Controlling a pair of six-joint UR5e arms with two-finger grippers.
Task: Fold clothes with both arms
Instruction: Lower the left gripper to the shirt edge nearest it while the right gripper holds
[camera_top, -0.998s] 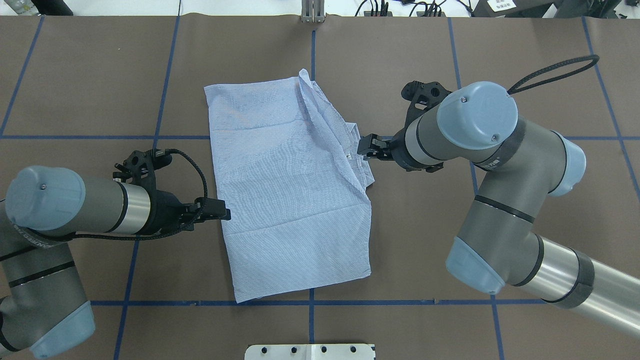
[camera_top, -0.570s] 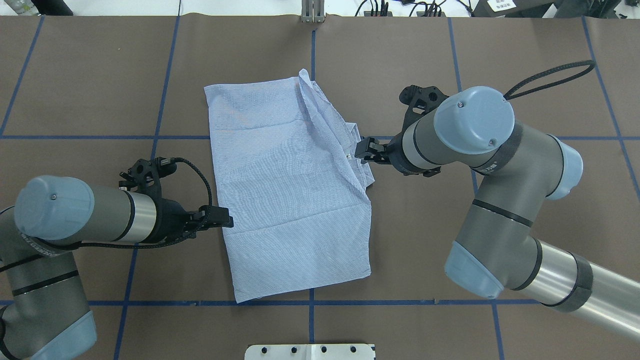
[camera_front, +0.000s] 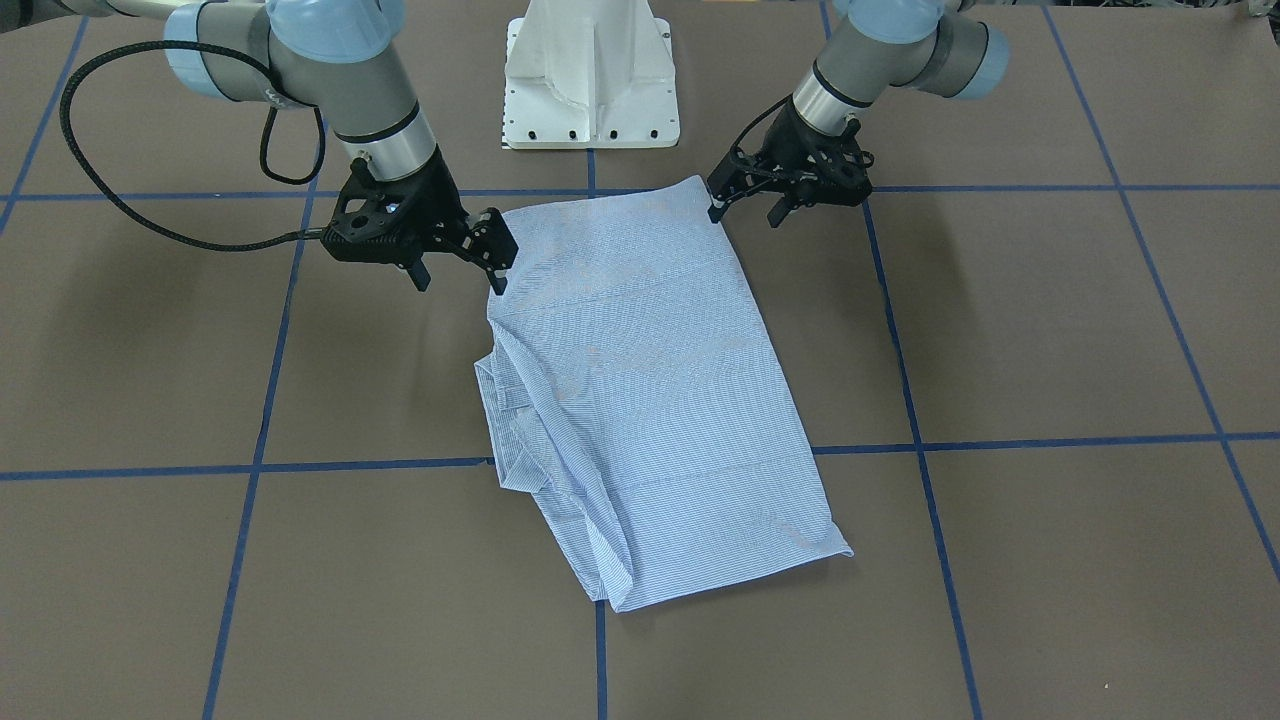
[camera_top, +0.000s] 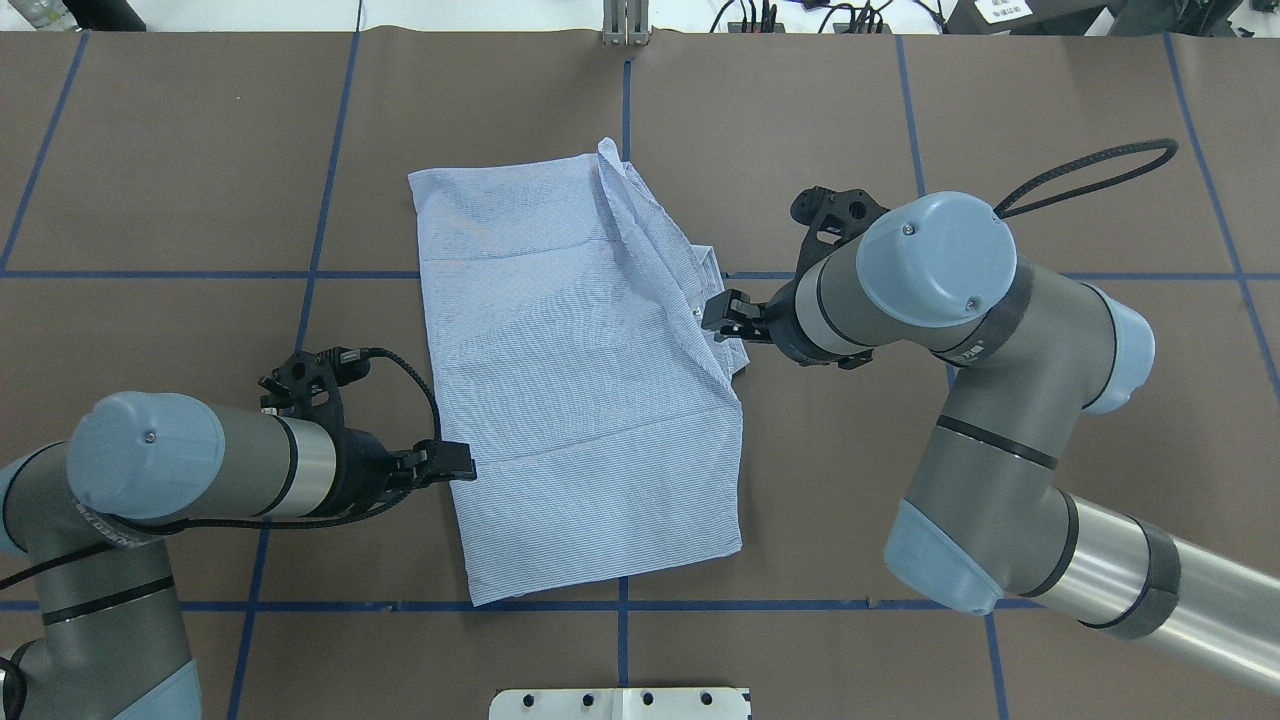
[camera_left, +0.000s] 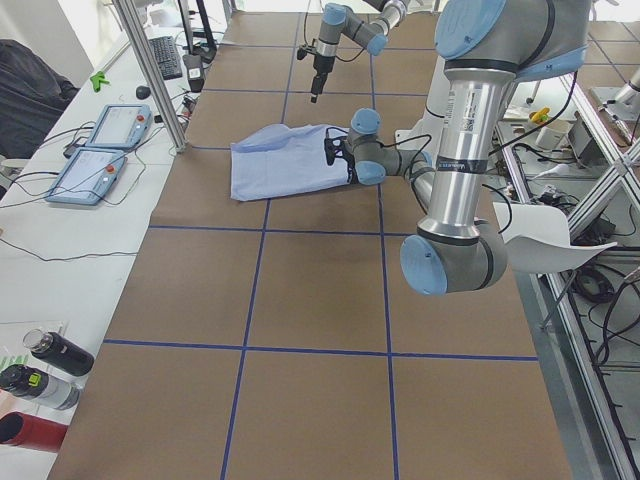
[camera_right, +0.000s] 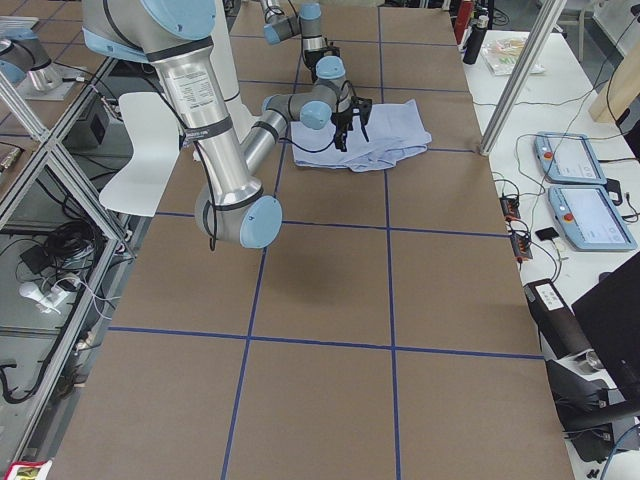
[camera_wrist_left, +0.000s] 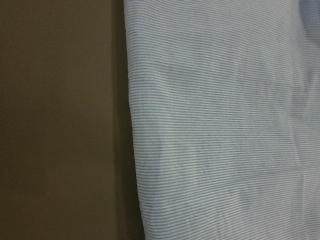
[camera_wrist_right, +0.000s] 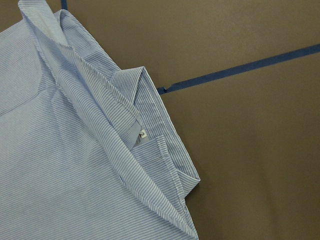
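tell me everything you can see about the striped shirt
The shirt is light blue with fine white stripes, thin woven-looking cloth. It lies folded into a rough rectangle, flat on the brown table. Its collar, with a small white tag, bunches along the robot's right edge. The left gripper and right gripper, both open, sit at opposite edges; contact is unclear.

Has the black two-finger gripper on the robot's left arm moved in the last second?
Yes. Overhead, the left gripper has slid along the edge of the light blue striped shirt toward the robot, nearer the blue tape line.
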